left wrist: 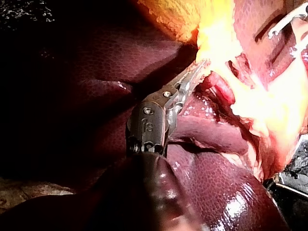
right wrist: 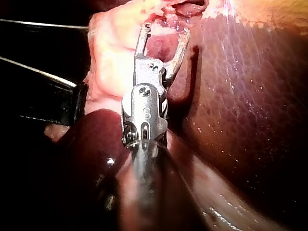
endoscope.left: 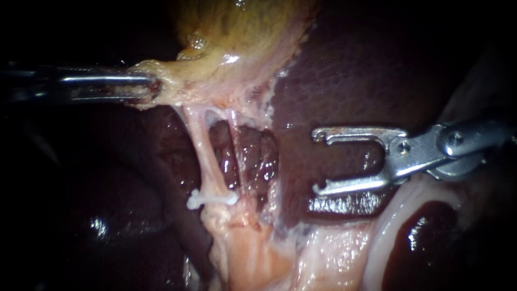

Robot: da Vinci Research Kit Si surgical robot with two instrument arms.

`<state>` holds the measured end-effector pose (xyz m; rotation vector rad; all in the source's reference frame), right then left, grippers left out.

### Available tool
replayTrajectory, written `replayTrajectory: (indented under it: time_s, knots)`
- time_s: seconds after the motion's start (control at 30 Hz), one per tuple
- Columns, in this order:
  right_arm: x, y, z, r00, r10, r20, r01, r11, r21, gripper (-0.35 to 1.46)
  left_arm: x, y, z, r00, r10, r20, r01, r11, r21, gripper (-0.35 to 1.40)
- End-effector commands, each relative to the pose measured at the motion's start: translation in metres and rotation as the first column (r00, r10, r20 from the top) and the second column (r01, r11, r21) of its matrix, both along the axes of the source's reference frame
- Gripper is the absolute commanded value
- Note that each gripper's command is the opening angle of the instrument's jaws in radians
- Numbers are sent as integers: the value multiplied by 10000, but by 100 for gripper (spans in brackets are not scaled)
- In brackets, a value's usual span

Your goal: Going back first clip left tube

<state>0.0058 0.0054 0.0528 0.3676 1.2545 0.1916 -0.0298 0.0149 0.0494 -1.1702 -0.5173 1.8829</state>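
Two instruments show. My left instrument (endoscope.left: 151, 89) has its jaws clamped tight on the pale edge of the gallbladder (endoscope.left: 237, 32). My right instrument (endoscope.left: 316, 161) has its jaws wide apart with nothing in them. It hangs over the liver (endoscope.left: 334, 81), well apart from the clip (endoscope.left: 211, 199). That white clip sits across the left tube (endoscope.left: 207, 156), low down on it.
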Motion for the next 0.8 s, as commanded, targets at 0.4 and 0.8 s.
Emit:
replayTrajectory:
  time_s: [0.4,0.8]
  knots:
    - [-1,-1,1,10000,-8,-4,8,10000,-2,49,-51,-4,40,9998,141,122,-140,9999,-39,-35]
    - [-1,-3,-2,9998,-150,-99,150,9999,-6,49,-52,-3,40,9996,218,183,-218,9998,-20,-35]
